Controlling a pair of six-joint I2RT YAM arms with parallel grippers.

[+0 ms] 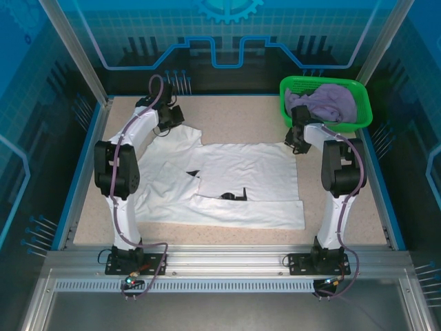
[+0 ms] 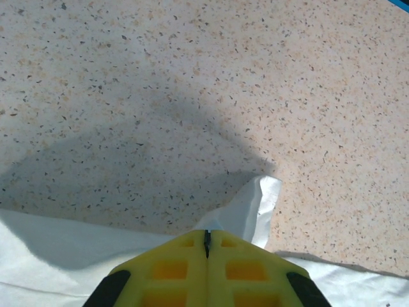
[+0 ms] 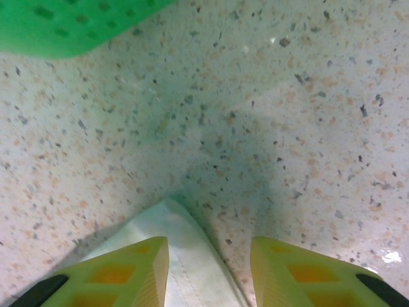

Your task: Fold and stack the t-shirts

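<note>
Two arm bases (image 1: 134, 261) stand nearest in the top view, bolted on a grey metal rail (image 1: 227, 265). Behind it lies the speckled beige surface (image 1: 234, 114) with a blue border, closed in by blue walls (image 1: 41, 41) with a grid pattern. The white t-shirt (image 1: 234, 176) lies spread on the middle of the surface, partly folded, with small black prints showing. At the far right corner stands the green basket (image 1: 324, 81), and the lavender t-shirt (image 1: 324, 103) lies crumpled inside it. The left arm reaches forward along the left side, and the left pincer (image 1: 172, 114) is at the far left corner of the white cloth. The right arm reaches forward too, its right pincer (image 1: 298, 141) at the far right corner of the cloth, just beside the basket.

From the left wrist, the yellow fingers (image 2: 172, 268) are pressed together and pinch an edge of the white cloth, which rises toward them and throws a shadow on the surface.

From the right wrist, the yellow fingers (image 3: 128, 268) stand apart. A pointed corner of the white cloth lies flat between them, not gripped. A piece of the green basket shows at the upper left.
</note>
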